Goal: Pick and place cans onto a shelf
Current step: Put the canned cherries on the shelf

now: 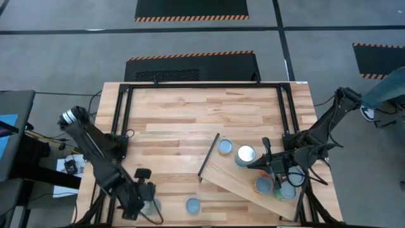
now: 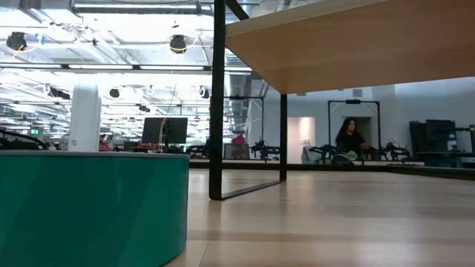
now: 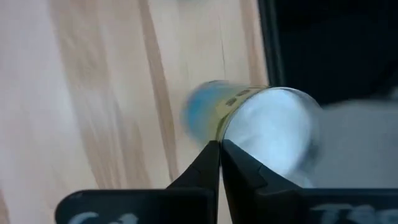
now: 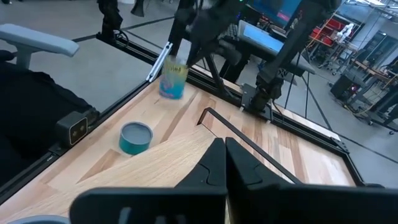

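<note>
Five cans sit on the shelf at lower right of the high view; one teal can waits on the surface at bottom centre. The left gripper, closed, holds a blurred can by its rim (label unreadable). The right gripper hangs closed over the shelf.

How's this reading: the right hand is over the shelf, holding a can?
Wrong on one point. The right hand is over the shelf, but it holds no can: the right wrist view shows its fingers shut together with nothing between them.
</note>
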Tool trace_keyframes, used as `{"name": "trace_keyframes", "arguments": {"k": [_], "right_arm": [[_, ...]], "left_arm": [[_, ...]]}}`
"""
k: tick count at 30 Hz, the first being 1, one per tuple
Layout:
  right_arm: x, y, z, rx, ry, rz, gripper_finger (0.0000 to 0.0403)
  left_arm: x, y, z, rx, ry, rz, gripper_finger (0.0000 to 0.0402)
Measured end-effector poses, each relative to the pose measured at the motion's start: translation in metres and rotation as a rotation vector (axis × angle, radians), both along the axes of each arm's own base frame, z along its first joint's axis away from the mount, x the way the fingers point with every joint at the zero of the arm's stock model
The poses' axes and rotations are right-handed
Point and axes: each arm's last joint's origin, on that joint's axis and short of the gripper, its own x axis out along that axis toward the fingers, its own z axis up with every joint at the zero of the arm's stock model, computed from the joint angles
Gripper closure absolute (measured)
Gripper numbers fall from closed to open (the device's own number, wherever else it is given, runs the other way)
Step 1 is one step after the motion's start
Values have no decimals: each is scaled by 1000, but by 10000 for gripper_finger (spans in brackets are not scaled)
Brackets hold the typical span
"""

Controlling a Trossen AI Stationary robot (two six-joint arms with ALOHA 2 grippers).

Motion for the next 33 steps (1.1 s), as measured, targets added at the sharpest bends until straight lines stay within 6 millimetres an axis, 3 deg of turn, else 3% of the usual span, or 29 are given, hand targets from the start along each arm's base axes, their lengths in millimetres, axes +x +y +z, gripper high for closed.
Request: {"name": "trace_keyframes", "arguments": {"k": [8,13,17,23,33], "right_arm": [[0,0,0,-2,0,-1,395],[0,0,-1,-9,5,-3,395],[0,-1,0,-15,1,-17,395],[-11,-2,7,13,-28,11,395],[-27,-1,15,30,-68,5,394]], "left_arm": [[40,42,91,-116,-392,177,401],[79,73,121,-116,-495,255,401],[116,97,125,-118,-494,296,401],[168,116,124,-160,-481,295,401],[222,118,110,-201,-454,296,401]]}}
